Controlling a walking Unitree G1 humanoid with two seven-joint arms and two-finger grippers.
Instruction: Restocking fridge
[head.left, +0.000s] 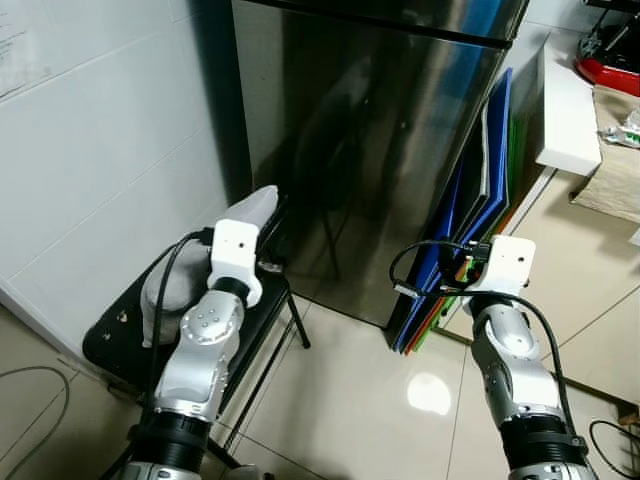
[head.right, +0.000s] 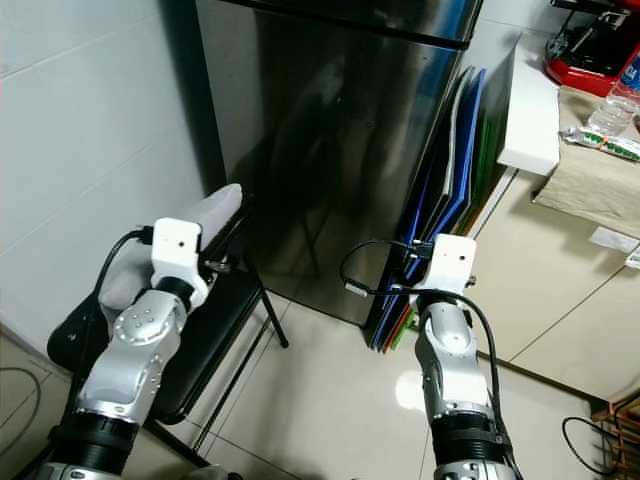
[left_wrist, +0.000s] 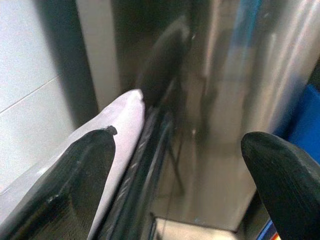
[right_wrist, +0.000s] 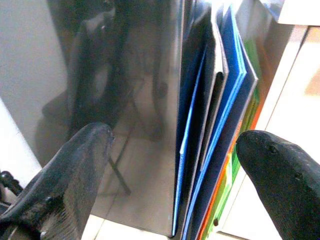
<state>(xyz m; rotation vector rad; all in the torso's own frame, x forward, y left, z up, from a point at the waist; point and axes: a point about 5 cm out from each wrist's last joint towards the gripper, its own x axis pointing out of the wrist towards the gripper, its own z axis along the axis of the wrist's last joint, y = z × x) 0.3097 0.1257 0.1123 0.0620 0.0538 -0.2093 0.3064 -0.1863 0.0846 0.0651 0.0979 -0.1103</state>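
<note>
Black fingers of both the left gripper (left_wrist: 177, 175) and right gripper (right_wrist: 172, 170) stand apart, jaws empty, facing the closed brushed-steel fridge door (head.left: 370, 130). Advancing risks clipping the black folding chair (head.left: 130, 330) or blue leaning boards (head.left: 470, 220).

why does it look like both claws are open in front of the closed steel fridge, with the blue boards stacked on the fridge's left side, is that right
Nearly. The blue boards lean on the fridge's right side, as the left eye view shows. Both the left claw and right claw are open.
</note>
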